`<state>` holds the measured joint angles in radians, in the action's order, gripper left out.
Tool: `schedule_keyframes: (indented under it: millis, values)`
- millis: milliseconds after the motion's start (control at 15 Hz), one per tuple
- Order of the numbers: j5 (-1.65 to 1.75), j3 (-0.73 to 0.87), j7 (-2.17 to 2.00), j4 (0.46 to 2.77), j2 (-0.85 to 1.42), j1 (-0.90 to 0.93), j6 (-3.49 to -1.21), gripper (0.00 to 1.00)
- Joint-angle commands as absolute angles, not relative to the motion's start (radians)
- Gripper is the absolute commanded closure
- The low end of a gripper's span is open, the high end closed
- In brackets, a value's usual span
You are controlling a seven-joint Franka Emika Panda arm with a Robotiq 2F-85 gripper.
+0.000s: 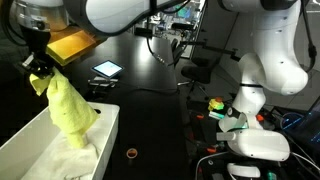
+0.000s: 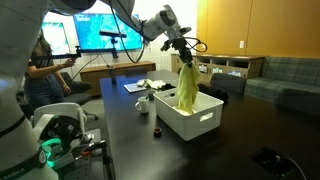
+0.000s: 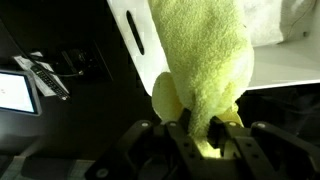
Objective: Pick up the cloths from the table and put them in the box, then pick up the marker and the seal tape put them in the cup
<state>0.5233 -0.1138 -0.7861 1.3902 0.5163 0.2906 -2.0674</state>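
The yellow cloth hangs from the gripper, whose fingers are pinched tight on its top edge. In the wrist view the fabric bunches between the fingertips of the gripper and drapes away below them. The arm reaches across from above with its wrist turned down, so the gripper sits directly over the box. The yellow cloth trails down past the rim, its lower end inside the white box. In the wrist view, what looks like the off-white cloth lies inside the box, beyond the wall with the slot handle. The box stands on a dark table. A tablet lies on the table, well apart from the box, and a small ring lies near the box. A white mug stands just beside the box. Behind are a lit monitor, a person and a sofa.
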Motion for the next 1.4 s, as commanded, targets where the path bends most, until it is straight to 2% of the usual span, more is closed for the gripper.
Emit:
schedule_keyframes:
  millis: [0, 67, 333, 600, 1333]
  values:
    - [0.478, -0.065, -0.733, 1.303, 0.589, 0.322, -2.066, 0.62]
    - [0.473, -0.057, -0.727, 1.307, 0.593, 0.325, -2.066, 0.61]
    - [0.442, -0.052, -0.692, 1.411, 0.539, 0.321, -2.1, 0.32]
    - [0.41, -0.07, -0.66, 1.644, 0.41, 0.304, -2.222, 0.01]
    - [0.289, -0.088, -0.699, 2.253, 0.166, 0.291, -2.538, 0.0]
